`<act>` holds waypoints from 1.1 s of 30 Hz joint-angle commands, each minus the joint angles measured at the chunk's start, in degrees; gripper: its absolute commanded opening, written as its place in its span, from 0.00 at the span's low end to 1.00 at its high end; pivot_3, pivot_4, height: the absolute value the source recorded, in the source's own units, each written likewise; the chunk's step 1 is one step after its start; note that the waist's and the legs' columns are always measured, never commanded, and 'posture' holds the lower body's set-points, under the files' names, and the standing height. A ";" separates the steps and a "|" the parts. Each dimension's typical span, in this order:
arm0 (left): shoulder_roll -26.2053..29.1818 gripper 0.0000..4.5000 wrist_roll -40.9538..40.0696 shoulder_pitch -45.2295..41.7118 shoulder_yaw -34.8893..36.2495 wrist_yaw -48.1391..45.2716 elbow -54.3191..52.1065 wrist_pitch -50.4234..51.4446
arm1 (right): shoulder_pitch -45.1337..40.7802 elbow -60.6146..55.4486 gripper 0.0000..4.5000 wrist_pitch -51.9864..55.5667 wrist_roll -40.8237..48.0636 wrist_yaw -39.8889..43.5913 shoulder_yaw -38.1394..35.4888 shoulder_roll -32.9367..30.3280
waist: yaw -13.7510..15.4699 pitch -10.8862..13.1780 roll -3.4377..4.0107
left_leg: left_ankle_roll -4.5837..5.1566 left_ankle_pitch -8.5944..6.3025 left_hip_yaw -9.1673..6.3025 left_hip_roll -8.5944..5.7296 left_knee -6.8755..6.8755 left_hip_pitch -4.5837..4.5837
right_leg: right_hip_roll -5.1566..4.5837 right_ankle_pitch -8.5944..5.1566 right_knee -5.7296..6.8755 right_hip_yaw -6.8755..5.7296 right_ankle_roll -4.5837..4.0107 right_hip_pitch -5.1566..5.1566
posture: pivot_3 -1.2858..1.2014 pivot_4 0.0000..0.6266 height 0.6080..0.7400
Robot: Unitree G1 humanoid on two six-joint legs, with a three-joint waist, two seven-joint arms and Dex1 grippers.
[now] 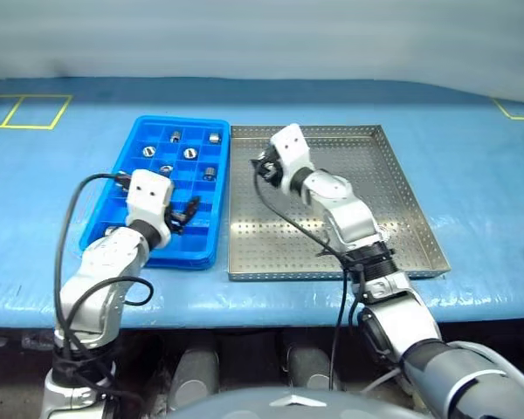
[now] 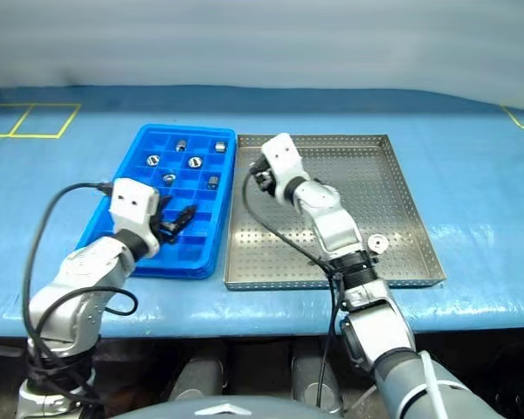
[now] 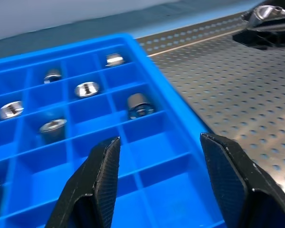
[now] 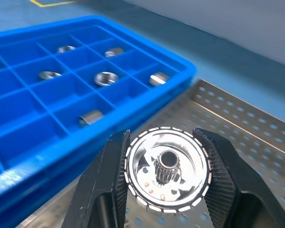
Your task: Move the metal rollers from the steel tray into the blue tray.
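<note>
Jaws of the right gripper (image 4: 167,178) are clenched on one of the metal rollers (image 4: 167,175), a shiny disc with a small toothed hub at its centre, pinched by its rim between the two black fingers (image 4: 111,178). It hangs above the far left part of the steel tray (image 1: 410,205), close to the tray's left rim and just short of the blue tray (image 1: 211,175).

The hold is on a curved, polished edge, so the main risk as I judge it is the disc twisting or squirting out during the carry and dropping back onto the perforated metal, or landing on a blue divider wall and tipping into the wrong cell. This roller also looks wide next to the square compartments, so a release made off-centre could leave it perched on the ridges rather than seated.

Further left, the left gripper (image 3: 156,166) stands released and empty, low over the near cells of the blue tray. If the right arm heads for those same near cells, the two could meet.

Several rollers already lie in the far compartments; setting down there could knock one. Another roller (image 2: 377,243) lies on the steel tray's near right, beside the right forearm.
</note>
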 commanded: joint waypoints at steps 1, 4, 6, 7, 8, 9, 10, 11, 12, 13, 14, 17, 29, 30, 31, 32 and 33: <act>0.80 0.65 -2.04 1.78 3.62 0.48 -6.69 4.06 | -2.73 1.85 0.38 -1.81 3.95 5.92 -0.43 2.49 | 1.00 0.01 -0.01 | 0.00 0.00 -0.01 0.00 -0.01 -0.01 | -0.01 0.00 -0.02 -0.02 0.00 0.01 | 0.63 0.24 1.00; 0.04 0.65 -2.35 3.26 6.00 1.88 -9.25 5.11 | -4.53 5.35 0.38 -4.20 4.71 9.96 0.10 4.06 | 2.39 0.01 -0.01 | -0.01 0.00 -0.06 -0.01 -0.03 -0.02 | -0.01 0.00 -0.08 -0.07 -0.01 0.03 | 0.64 0.24 1.00; -1.42 0.65 -1.77 4.19 7.73 3.97 -10.94 3.84 | -6.45 9.51 0.38 -6.31 4.55 11.79 0.34 5.50 | 3.04 0.02 -0.01 | -0.02 0.01 -0.07 0.00 -0.03 -0.01 | -0.02 -0.01 -0.08 -0.09 -0.02 0.04 | 0.65 0.24 1.00; -2.14 0.65 -1.73 4.37 8.26 4.73 -11.46 3.31 | -7.16 11.22 0.38 -7.28 4.28 12.09 0.26 5.93 | 3.42 0.02 -0.01 | -0.03 0.01 -0.07 0.00 -0.04 0.00 | -0.01 -0.01 -0.08 -0.10 -0.02 0.04 | 0.66 0.24 1.00; -2.95 0.65 -1.55 4.57 8.75 5.61 -11.81 2.69 | -8.27 13.95 0.38 -8.57 3.86 11.88 0.05 6.49 | 3.71 0.01 -0.01 | -0.04 0.02 -0.09 0.00 -0.04 0.00 | -0.01 -0.01 -0.08 -0.13 -0.02 0.04 | 0.66 0.24 1.00; -3.45 0.65 -1.43 4.69 8.95 6.18 -11.98 2.37 | -9.05 15.90 0.38 -9.55 3.58 11.73 -0.15 6.81 | 3.94 0.01 -0.01 | -0.07 0.04 -0.10 0.00 -0.07 0.01 | -0.01 -0.01 -0.07 -0.15 -0.04 0.03 | 0.66 0.24 1.00; -3.76 0.65 -1.21 5.04 8.74 6.63 -12.36 1.97 | -10.19 18.62 0.38 -10.73 3.43 11.69 -0.42 7.36 | 4.20 0.02 -0.01 | -0.11 0.06 -0.11 0.00 -0.11 0.04 | -0.01 -0.01 -0.07 -0.16 -0.05 0.04 | 0.67 0.24 1.00; -4.06 0.65 -1.11 5.38 8.47 7.04 -12.68 1.65 | -11.36 21.28 0.38 -11.88 3.27 11.79 -0.55 7.90 | 4.49 0.01 -0.01 | -0.13 0.07 -0.14 0.01 -0.14 0.04 | -0.01 -0.02 -0.07 -0.19 -0.06 0.03 | 0.68 0.24 1.00; -4.06 0.65 -0.86 5.83 7.99 7.37 -12.93 1.48 | -12.36 23.49 0.38 -12.94 3.32 12.13 -0.74 8.43 | 4.74 0.01 -0.01 | -0.15 0.08 -0.14 0.00 -0.18 0.04 | 0.00 -0.03 -0.07 -0.19 -0.08 0.03 | 0.68 0.24 1.00; -3.84 0.65 -0.41 6.36 7.38 7.73 -13.12 1.34 | -13.39 25.60 0.38 -13.99 3.34 12.30 -1.00 9.00 | 5.03 0.01 -0.01 | -0.15 0.09 -0.14 0.00 -0.21 0.04 | -0.01 -0.03 -0.07 -0.19 -0.09 0.02 | 0.68 0.24 1.00; -3.87 0.65 -0.34 6.71 7.12 7.98 -13.23 1.24 | -14.25 27.29 0.38 -14.74 3.35 12.48 -1.23 9.46 | 5.39 0.02 -0.01 | -0.15 0.09 -0.15 0.01 -0.24 0.04 | 0.00 -0.04 -0.08 -0.20 -0.11 0.01 | 0.68 0.24 1.00; -4.30 0.65 -0.52 7.39 6.82 8.63 -13.57 1.21 | -16.16 31.05 0.38 -16.60 3.00 12.72 -1.78 10.65 | 6.19 0.02 -0.01 | -0.16 0.09 -0.15 0.01 -0.38 0.03 | 0.00 -0.07 -0.11 -0.22 -0.15 -0.06 | 0.69 0.24 1.00; -4.29 0.65 -0.91 8.55 5.01 10.32 -14.41 1.64 | -20.46 42.20 0.83 -26.31 0.80 7.10 -4.90 12.70 | 8.54 0.02 0.00 | -0.22 0.11 -0.21 0.01 -0.55 0.04 | 0.00 -0.13 -0.17 -0.31 -0.25 -0.09 | 0.70 0.24 1.00; -4.28 0.65 -0.95 8.46 4.74 10.36 -14.25 1.61 | -20.35 42.22 0.83 -27.73 0.90 6.83 -5.31 12.55 | 8.62 0.02 0.00 | -0.22 0.11 -0.21 0.01 -0.55 0.04 | 0.00 -0.14 -0.17 -0.31 -0.26 -0.09 | 0.70 0.24 1.00; -4.29 0.65 -1.11 8.32 4.41 10.26 -13.95 1.56 | -20.25 42.06 0.83 -28.59 1.14 6.69 -5.85 12.28 | 8.66 0.02 0.00 | -0.22 0.11 -0.21 0.02 -0.56 0.04 | 0.00 -0.14 -0.18 -0.31 -0.26 -0.10 | 0.69 0.24 1.00; -4.26 0.65 -1.24 8.14 4.03 10.13 -13.65 1.45 | -20.06 41.62 0.83 -29.30 1.21 6.47 -6.26 11.92 | 8.70 0.02 0.00 | -0.22 0.11 -0.21 0.02 -0.56 0.03 | 0.00 -0.14 -0.18 -0.31 -0.26 -0.11 | 0.69 0.24 1.00; -4.27 0.65 -1.38 7.83 3.52 9.97 -13.29 1.29 | -19.61 40.43 0.83 -29.73 1.13 6.58 -6.43 11.36 | 8.73 0.02 0.00 | -0.23 0.12 -0.21 0.01 -0.57 0.03 | 0.00 -0.14 -0.19 -0.31 -0.26 -0.10 | 0.69 0.24 1.00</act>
